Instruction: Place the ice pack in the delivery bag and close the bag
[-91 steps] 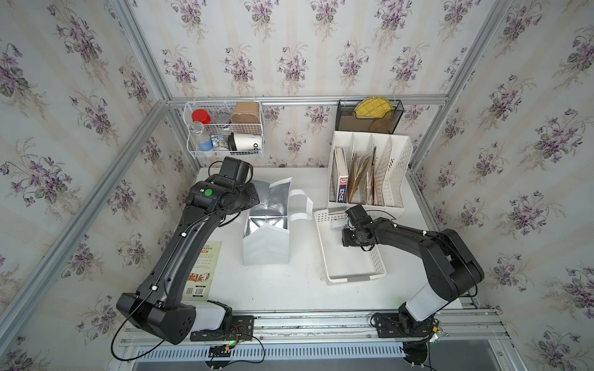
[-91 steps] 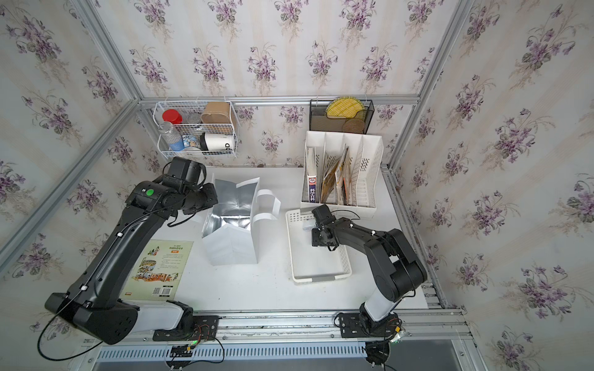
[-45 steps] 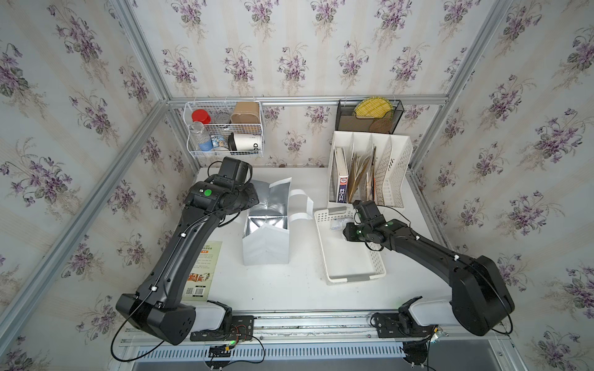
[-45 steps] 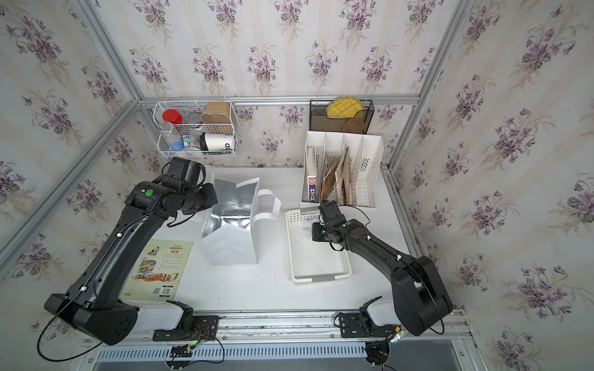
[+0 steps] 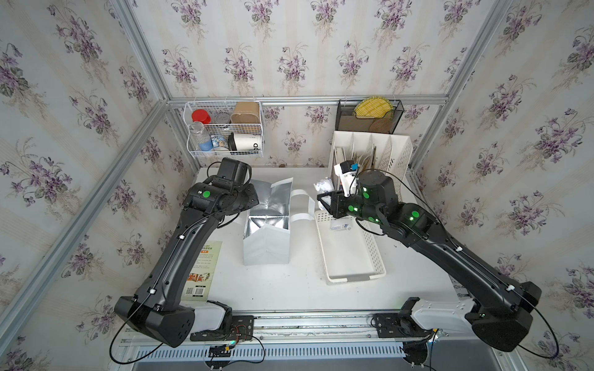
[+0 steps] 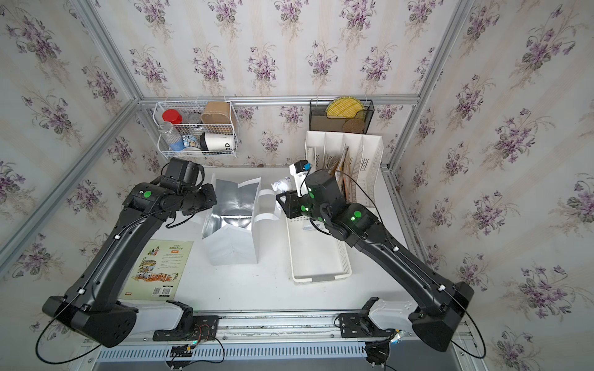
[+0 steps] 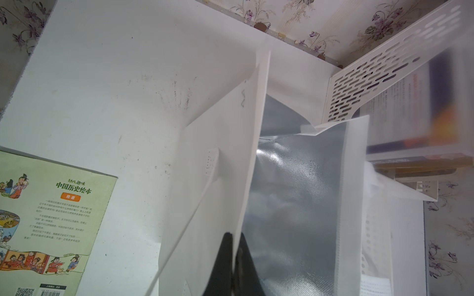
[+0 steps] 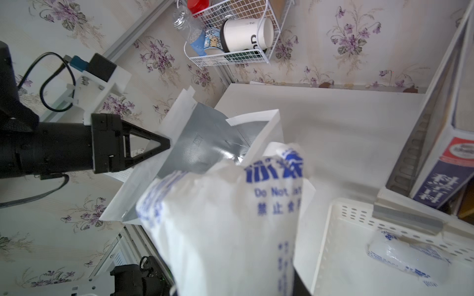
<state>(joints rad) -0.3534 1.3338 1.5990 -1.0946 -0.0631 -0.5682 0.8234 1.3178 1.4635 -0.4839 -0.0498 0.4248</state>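
The left pincer (image 7: 234,239) is clamped on the delivery bag (image 5: 266,247). The right pincer (image 5: 324,199) grips the ice pack (image 8: 225,217) beside it.

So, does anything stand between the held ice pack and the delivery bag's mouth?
Only the delivery bag itself: its side wall and white strap handle rise between the ice pack and the foil-lined mouth. The left pincer holds the opposite wall open. Nothing else visible.
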